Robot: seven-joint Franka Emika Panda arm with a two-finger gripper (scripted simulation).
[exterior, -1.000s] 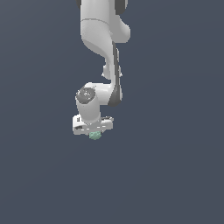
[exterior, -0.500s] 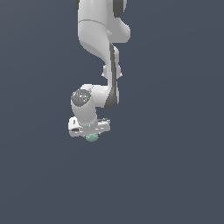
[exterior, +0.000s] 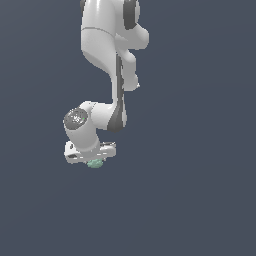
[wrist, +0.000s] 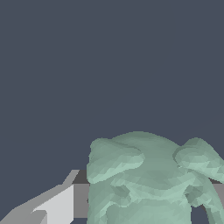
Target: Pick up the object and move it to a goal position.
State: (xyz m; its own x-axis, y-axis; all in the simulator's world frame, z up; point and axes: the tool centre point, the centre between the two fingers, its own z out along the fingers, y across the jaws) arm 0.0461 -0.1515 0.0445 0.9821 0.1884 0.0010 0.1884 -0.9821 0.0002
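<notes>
The pale mint-green lumpy object [exterior: 94, 163] is sitting right under the white gripper [exterior: 93, 161], tucked between its fingers. In the wrist view the object [wrist: 148, 179] is filling most of the lower frame, with a grey-white finger [wrist: 57, 205] pressing against one side and a sliver of a second finger [wrist: 217, 191] showing at the other, so the jaws are clamped on it. Two rounded nubs are jutting from its upper part. The Panda arm [exterior: 107, 55] is reaching down from the top of the exterior view, bending at the wrist so the hand is pointing downward, slightly tilted. Everything around the gripper is showing as a flat, uniform dark slate-blue backdrop [exterior: 200, 175].
</notes>
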